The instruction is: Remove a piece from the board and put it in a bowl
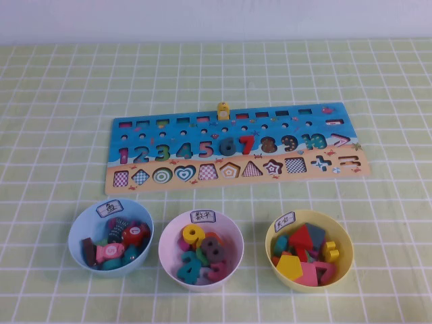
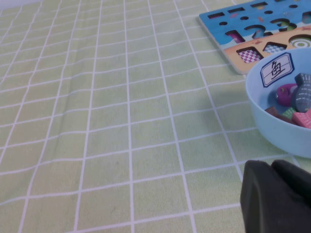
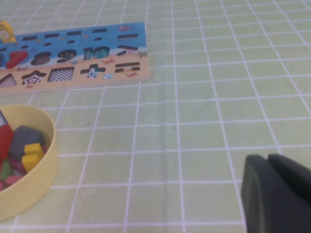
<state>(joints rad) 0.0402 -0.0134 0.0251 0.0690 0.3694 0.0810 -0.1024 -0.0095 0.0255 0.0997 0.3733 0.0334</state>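
Nearest the robot, three bowls in a row: light blue bowl [image 1: 110, 233] left, white bowl [image 1: 200, 248] with lilac inside centre, already holding numerals, yellow bowl [image 1: 308, 249] right. Behind them the board [image 1: 236, 148], blue top, tan strip. Dark slate-blue 6 [image 1: 229, 145] sits in its slot beside red 7 [image 1: 247, 144]; nothing blocks it. Left gripper [image 2: 277, 196] near light blue bowl, right gripper [image 3: 277, 191] near yellow bowl, both over cloth; both are shut.

You couldn't see all of the left gripper [image 2: 277, 199]: cut off at the frame's 5 o'clock corner. Same for the right gripper [image 3: 277, 194]. Neither showed in the high view. The bowl's [image 1: 170, 237] label [image 1: 204, 216] was clear enough to read.
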